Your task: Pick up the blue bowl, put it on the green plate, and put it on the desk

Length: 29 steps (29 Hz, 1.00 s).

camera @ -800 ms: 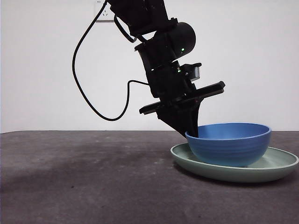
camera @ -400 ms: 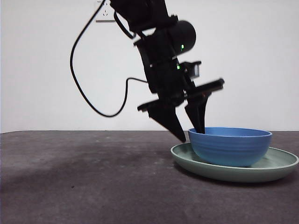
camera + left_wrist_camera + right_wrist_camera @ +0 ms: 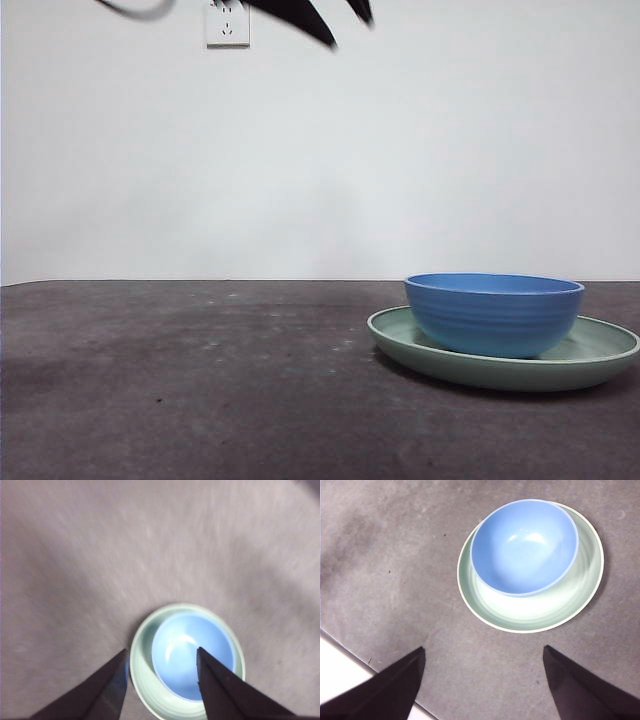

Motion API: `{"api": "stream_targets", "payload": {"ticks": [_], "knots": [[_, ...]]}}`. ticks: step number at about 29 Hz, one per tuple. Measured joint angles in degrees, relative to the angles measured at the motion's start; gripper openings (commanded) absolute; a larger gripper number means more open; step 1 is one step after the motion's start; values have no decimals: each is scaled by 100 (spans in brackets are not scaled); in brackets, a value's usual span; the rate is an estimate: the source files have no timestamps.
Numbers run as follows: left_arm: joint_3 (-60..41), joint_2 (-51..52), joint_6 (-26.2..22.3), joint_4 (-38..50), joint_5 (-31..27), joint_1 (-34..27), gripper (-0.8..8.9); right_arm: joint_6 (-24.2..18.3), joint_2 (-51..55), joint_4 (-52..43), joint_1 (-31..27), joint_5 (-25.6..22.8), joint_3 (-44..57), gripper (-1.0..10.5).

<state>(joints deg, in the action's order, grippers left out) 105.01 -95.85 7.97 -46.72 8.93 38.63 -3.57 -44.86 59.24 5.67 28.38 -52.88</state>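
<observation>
The blue bowl (image 3: 494, 315) stands upright in the green plate (image 3: 600, 352) on the desk (image 3: 200, 380), at the right of the front view. My left gripper (image 3: 161, 650) is open and empty, high above the bowl (image 3: 192, 652) and plate (image 3: 142, 675); in the front view only its black tips (image 3: 349, 33) show at the top edge. My right gripper (image 3: 482, 649) is open and empty, well above the desk and off to one side of the bowl (image 3: 525, 545) and plate (image 3: 535, 612).
A white wall with a socket (image 3: 227, 22) stands behind the desk. The right wrist view shows the desk's edge with a white surface (image 3: 340, 680) beyond it. Bare desk spreads left of the plate.
The left gripper opened, let go of the bowl's rim and rose fast to the top of the front view. The bowl settled level in the plate.
</observation>
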Motion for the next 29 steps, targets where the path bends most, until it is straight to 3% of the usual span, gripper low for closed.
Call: {"api": "stream_targets", "payload": {"ticks": [6, 13, 17, 22, 29], "knots": [[-1233, 1436, -240, -9, 26, -389, 220, 0, -2, -15, 0, 0, 0, 378], [-3858, 3311, -382, 796, 870, -595, 220, 0, 0, -15, 0, 0, 0, 378], [-4791, 3805, -385, 999, 1353, -595, 220, 0, -2, -15, 0, 0, 0, 378], [-5482, 4151, -385, 1097, 1810, -595, 220, 0, -2, -15, 0, -2, 0, 378], [-5560, 4188, -385, 1152, 1832, -592, 219, 0, -2, -15, 0, 0, 0, 377]]}}
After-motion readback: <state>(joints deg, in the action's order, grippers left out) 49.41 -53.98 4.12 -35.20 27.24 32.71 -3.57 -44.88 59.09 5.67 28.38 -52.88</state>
